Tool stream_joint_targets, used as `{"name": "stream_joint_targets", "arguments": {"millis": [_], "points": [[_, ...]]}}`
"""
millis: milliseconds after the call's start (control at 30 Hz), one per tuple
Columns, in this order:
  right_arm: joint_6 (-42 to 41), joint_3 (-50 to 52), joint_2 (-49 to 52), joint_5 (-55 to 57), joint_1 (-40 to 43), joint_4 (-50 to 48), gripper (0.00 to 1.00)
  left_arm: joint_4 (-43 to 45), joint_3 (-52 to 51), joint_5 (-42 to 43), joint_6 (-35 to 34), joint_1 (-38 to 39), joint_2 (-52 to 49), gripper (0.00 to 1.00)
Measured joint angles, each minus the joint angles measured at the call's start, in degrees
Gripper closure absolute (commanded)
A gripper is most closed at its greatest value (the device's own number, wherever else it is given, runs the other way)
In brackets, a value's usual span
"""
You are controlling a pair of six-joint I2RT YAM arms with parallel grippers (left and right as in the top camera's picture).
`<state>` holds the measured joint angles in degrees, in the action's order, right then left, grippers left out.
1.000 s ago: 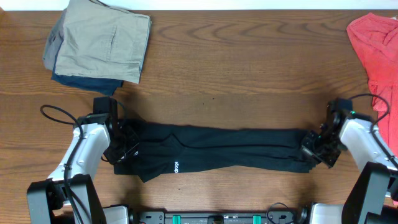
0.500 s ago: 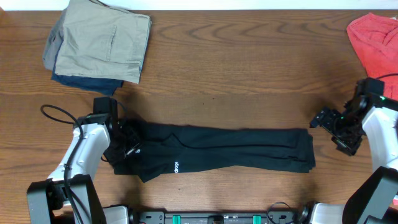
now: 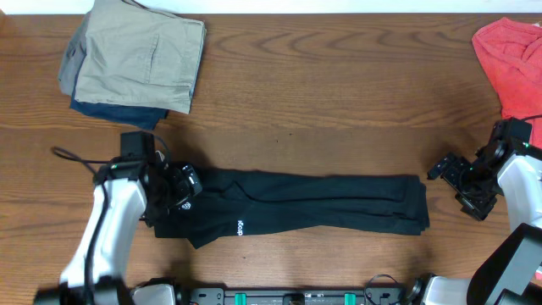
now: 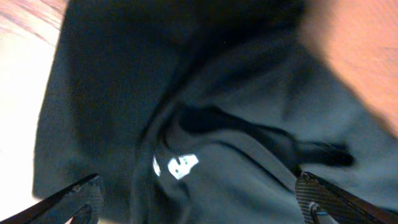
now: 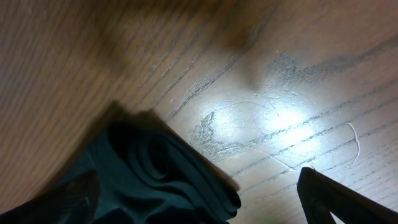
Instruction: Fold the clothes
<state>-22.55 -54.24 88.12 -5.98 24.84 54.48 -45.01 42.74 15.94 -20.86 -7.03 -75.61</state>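
Black T-shirt (image 3: 322, 203) lies flat on the worktop (image 3: 339, 110), low in the overhead frame and running left to right across its middle. It is already narrowed into a long band, several layers thick, with stacked edges visible at the right end. Small white lettering (image 3: 240, 226) faces up on the left part. The left end is less tidy: the fabric bunches, and one corner pokes out toward the bottom edge of the frame.

Left tool (image 3: 180, 188) hovers over that bunched left end. In the left wrist view its fingers (image 4: 81, 194) sit wide apart at the lower corners with only dark cloth and a white tag (image 4: 177, 167) below them, so it is parted and holding nothing.

Right tool (image 3: 459, 182) sits just off the right end, clear of the cloth. In the right wrist view its fingers (image 5: 329, 196) are spread, bare wood lies between them, and the rolled shirt edge is at lower left. It is empty.

Further out, a folded stack (image 3: 135, 59) of khaki over navy sits upper left, and a loose red garment (image 3: 508, 59) sits upper right.

Judgement: the lengthwise folds look done. Still to do are squaring up the left end and folding the band end over end into a compact packet. The red piece appears unfolded as well.
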Motion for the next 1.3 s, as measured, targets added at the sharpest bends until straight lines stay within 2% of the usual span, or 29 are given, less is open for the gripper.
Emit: {"name": "stream_joint_targets", "arguments": {"millis": [167,333,600,733,867,1000,1167,1233,1300], "points": [[0.00,1.68,0.00,-0.57,0.00,-2.56,0.01,-2.67,0.20,0.70,0.20,-0.02,10.43,0.02],[0.00,6.60,0.00,-3.58,0.00,-8.70,0.01,-2.86,0.26,0.87,0.20,-0.02,16.48,0.02],[1.11,12.90,-1.07,-10.75,0.00,-17.11,0.01,-3.13,0.28,0.87,0.20,-0.02,17.46,0.02],[2.01,13.68,-1.62,-13.84,-0.07,-17.66,0.02,-3.23,0.28,0.87,0.20,-0.02,16.87,0.02],[2.47,14.29,-1.84,-16.59,-0.81,-16.85,0.07,-3.80,0.28,0.87,0.20,-0.02,16.68,0.02],[3.26,15.17,-1.75,-18.82,-2.97,-14.32,0.34,-3.85,0.28,0.87,0.22,-0.02,16.61,0.02],[3.21,16.04,-1.33,-19.71,-4.44,-12.02,0.47,-3.89,0.28,0.87,0.20,-0.02,16.57,0.02],[3.48,16.15,-1.25,-19.34,-4.44,-11.87,0.60,-3.89,0.28,0.87,0.20,-0.02,16.57,0.02],[3.45,16.33,-1.03,-18.53,-4.46,-11.78,0.83,-3.89,0.28,0.87,0.20,-0.02,16.57,0.02]]}}
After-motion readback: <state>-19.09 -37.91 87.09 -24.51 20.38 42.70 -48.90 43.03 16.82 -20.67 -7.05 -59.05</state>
